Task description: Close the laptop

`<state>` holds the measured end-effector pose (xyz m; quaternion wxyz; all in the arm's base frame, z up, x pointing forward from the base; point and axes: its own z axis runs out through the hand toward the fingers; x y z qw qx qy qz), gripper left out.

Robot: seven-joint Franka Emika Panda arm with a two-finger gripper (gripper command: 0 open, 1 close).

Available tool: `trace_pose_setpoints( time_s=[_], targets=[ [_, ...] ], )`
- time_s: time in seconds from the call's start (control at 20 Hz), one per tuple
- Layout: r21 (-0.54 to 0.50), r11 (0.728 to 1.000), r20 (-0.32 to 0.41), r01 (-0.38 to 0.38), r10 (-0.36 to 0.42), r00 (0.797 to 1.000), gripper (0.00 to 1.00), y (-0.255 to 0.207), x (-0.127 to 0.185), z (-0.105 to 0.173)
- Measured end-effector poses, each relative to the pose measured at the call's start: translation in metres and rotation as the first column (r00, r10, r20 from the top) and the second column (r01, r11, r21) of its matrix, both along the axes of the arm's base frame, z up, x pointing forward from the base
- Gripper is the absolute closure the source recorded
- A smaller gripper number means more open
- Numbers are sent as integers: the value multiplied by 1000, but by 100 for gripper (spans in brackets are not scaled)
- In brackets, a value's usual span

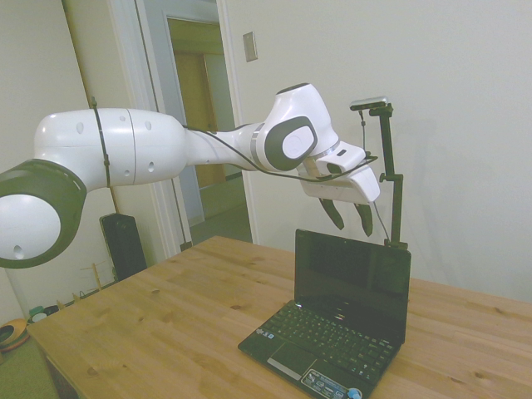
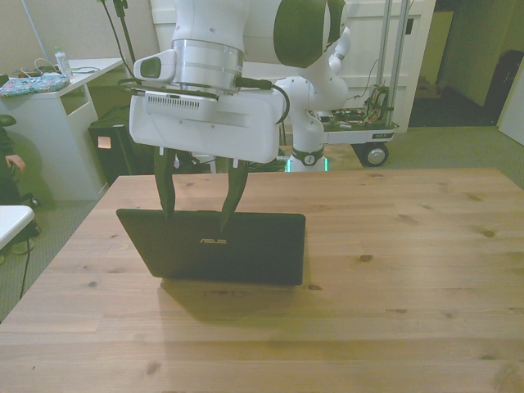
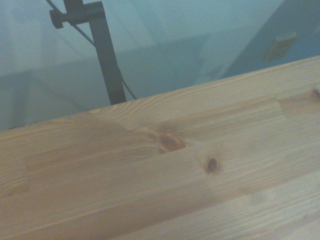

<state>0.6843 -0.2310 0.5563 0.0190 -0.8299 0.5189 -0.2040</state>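
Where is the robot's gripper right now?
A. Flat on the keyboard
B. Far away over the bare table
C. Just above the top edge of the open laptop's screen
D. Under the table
C: the open gripper hangs just above the top edge of the laptop, whose screen stands upright.

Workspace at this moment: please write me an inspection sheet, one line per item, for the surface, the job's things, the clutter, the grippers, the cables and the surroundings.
Surface: wooden table, bare planks with knots.
Job's things: laptop stands open, lid about upright, screen dark; the logo on the lid's back shows in the front view.
Clutter: nothing seen on the table besides the laptop.
Grippers: gripper open, fingers pointing down just above the lid's top edge; contact cannot be told.
Cables: black cable runs along the arm to the wrist.
Surroundings: white desk at the front view's left; wheeled cart behind the table; open doorway in the side view.
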Motion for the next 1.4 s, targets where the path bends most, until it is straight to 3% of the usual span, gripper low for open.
trace_pose_setpoints(
  time_s=[0.9, 1.4],
  targets=[
    [22, 1000, -58, -8, 9, 998, 100, -12, -2, -28],
    [54, 998, -134, -11, 18, 991, 100, 1, -19, -19]
  ],
)
